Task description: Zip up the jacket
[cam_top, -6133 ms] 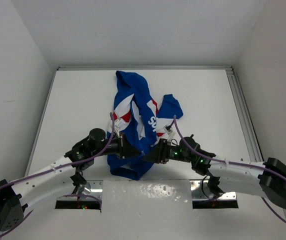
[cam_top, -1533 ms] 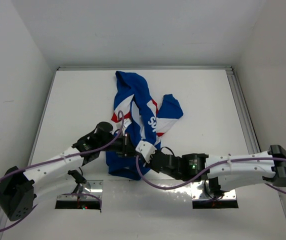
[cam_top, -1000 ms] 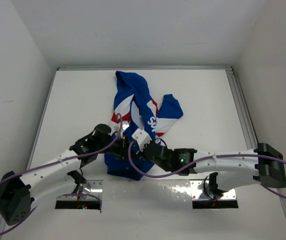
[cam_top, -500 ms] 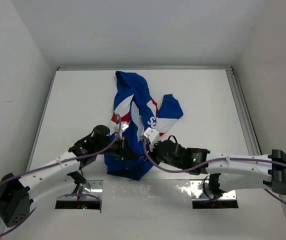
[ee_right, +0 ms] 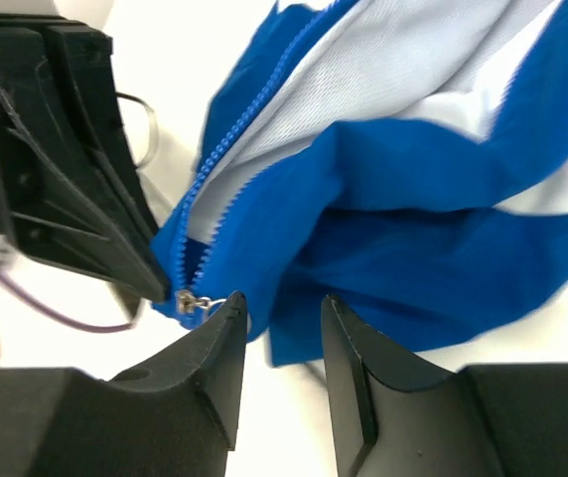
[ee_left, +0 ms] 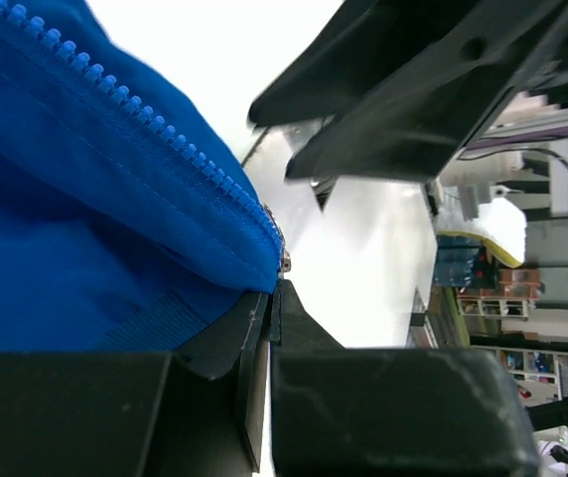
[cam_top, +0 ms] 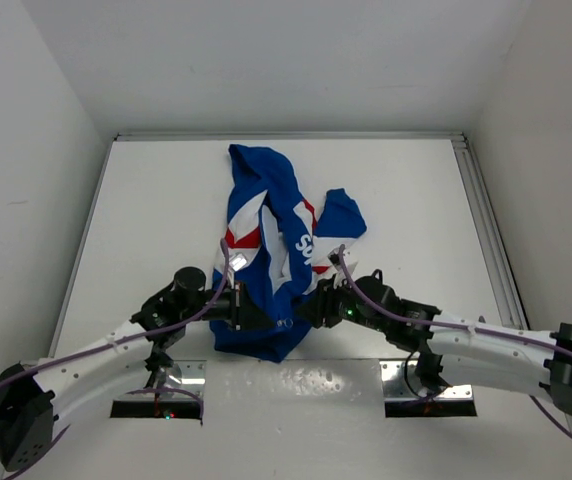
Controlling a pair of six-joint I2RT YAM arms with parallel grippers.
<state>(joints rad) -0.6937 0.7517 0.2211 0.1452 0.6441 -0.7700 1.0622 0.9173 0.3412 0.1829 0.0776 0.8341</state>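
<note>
Because the jacket (cam_top: pixel 266 200) is thin, limp cloth, it should fold and drag rather than keep a shape. It probably wants one anchor low on the zip and one light pinch on the pull. It lies crumpled at the middle of the white worktop (cam_top: pixel 146 200), running from 12 o'clock to 6 o'clock in the top view, with its low end nearest the arm bases.

The left fingers (ee_left: pixel 264 318), reaching in from 8 o'clock, are pressed together on the blue cloth right at the bottom end of the zip, a sound place to hold it taut. The right fingers (cam_top: pixel 311 308), coming from 4 o'clock, stand spread with nothing between them. In their wrist view the small silvery pull (ee_right: pixel 193 298) hangs just beside one fingertip, at its 9 o'clock. That pull looks tiny, hard and likely slippery, so it seems to need a square pinch.

The teeth (ee_left: pixel 145 129) are blue moulded plastic, a beaded row on stitched tape. Above the pull the rows gape and show smooth white lining (ee_right: pixel 413 60). The outer fabric is matte royal blue with red and white angular panels.
</note>
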